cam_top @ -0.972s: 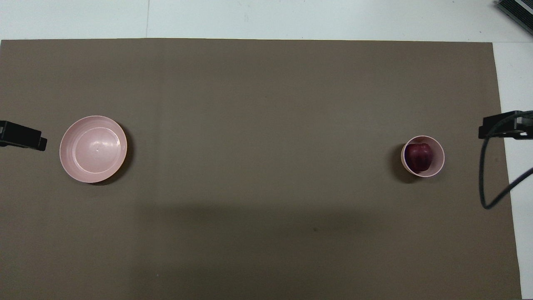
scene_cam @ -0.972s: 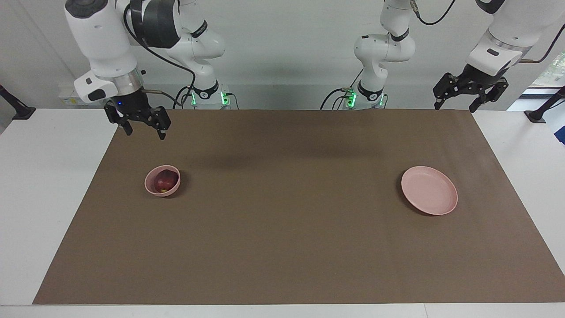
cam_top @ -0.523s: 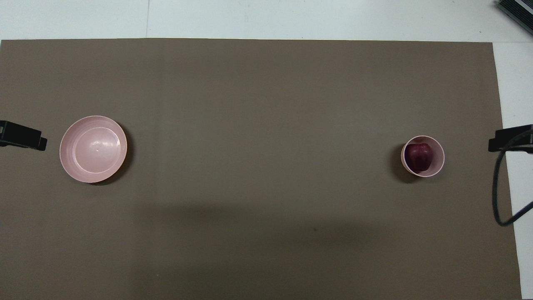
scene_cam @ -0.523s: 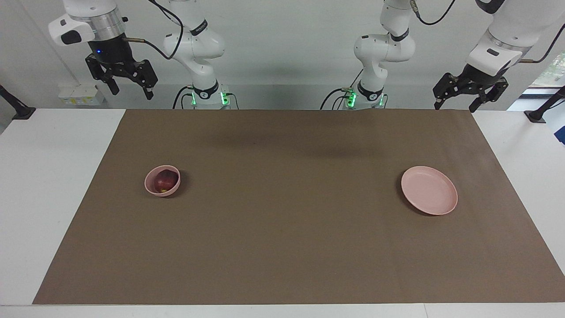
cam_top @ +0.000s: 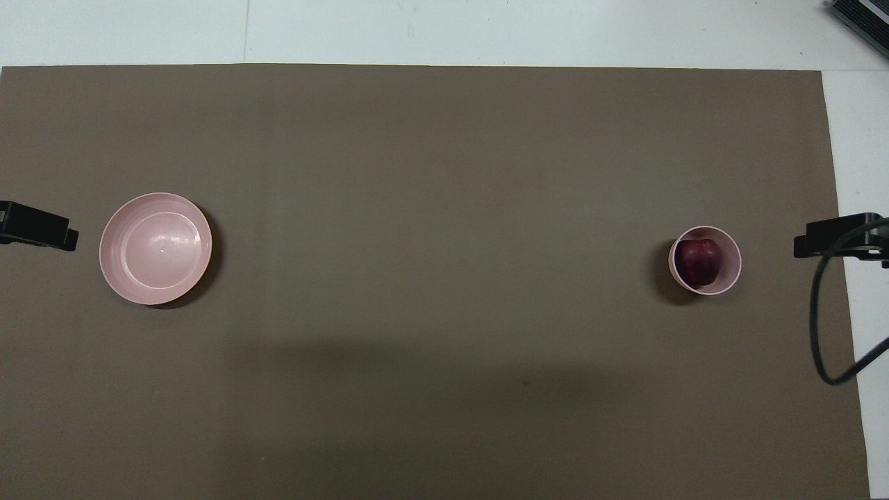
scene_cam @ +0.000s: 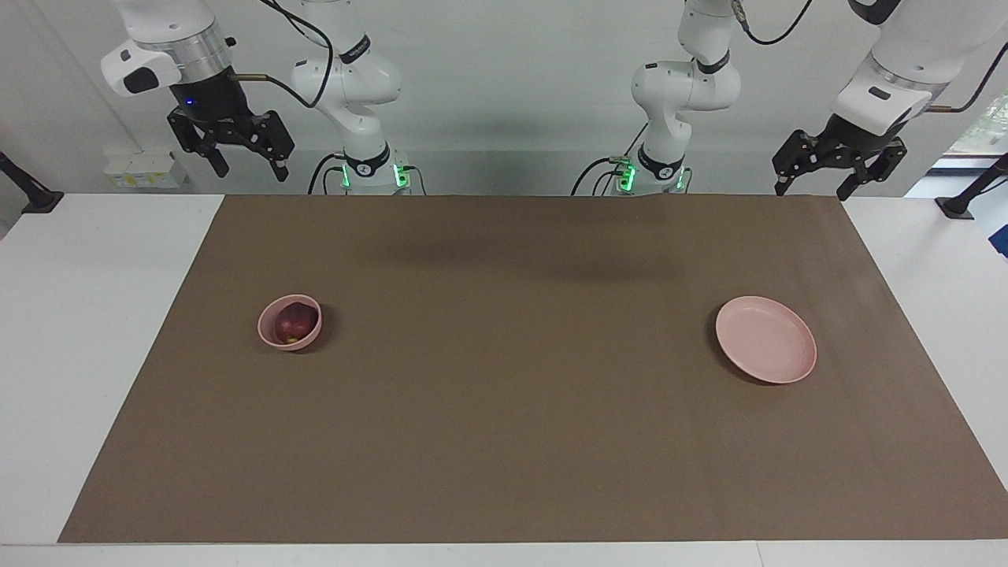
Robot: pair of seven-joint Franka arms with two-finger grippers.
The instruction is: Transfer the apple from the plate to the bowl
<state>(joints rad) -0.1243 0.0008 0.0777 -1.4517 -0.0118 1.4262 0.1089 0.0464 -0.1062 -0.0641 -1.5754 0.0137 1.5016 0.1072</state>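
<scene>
The facing view shows much of both arms, raised at the robots' end of the worktop [scene_cam: 94, 331]. The overhead view gives only a dark tip of each at its side edges — the left tool [cam_top: 38, 232] and the right tool [cam_top: 837, 239], this one with a black cable [cam_top: 819, 333] looping below it.

In the facing view the right tool [scene_cam: 246, 164] hangs high, above the worktop's edge nearest the robots at the right arm's end, its fingers spread apart and holding nothing. The left tool [scene_cam: 811, 183] hangs above the brown mat at the left arm's end, fingers likewise spread and empty.

The apple [scene_cam: 295, 322] sits in the bowl [scene_cam: 272, 335], which stands on the mat toward the right arm's end. From overhead the apple [cam_top: 697, 262] fills most of the bowl [cam_top: 729, 274] and lies against the wall on the side toward the plate. The facing view alone shows a yellowish patch low on the apple.

The plate [scene_cam: 765, 339] lies bare on the mat toward the left arm's end, well apart from the bowl; overhead shows its rim [cam_top: 111, 222] and a ring inside the base.

Between plate and bowl the mat is open all the way. Bowl and plate each sit in from the mat's end edges, about midway between its nearer and farther edges. White worktop borders the mat at both ends.
</scene>
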